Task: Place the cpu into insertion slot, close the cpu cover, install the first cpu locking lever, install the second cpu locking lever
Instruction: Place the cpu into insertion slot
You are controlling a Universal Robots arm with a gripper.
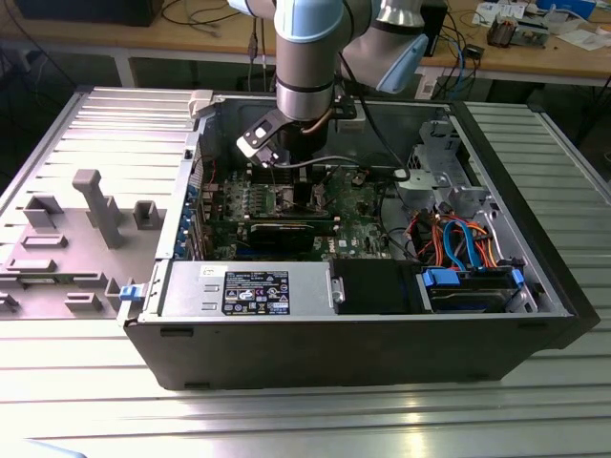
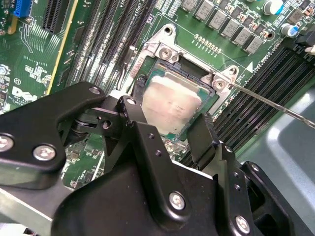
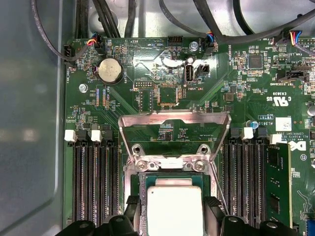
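The cpu, a small square chip with a silver-grey top, lies flat in the insertion slot on the green board. My gripper reaches down over it inside the open computer case. Its black fingers hover just above the chip, open and not holding it. The cpu cover, a silver frame with a large window, stands swung open beyond the slot's hinge. A thin locking lever sticks out beside the slot, raised.
Memory slots flank the socket on both sides, and a memory module stands further out. A round coin battery and black cables lie beyond the cover. The power supply and blue drive bay fill the case front.
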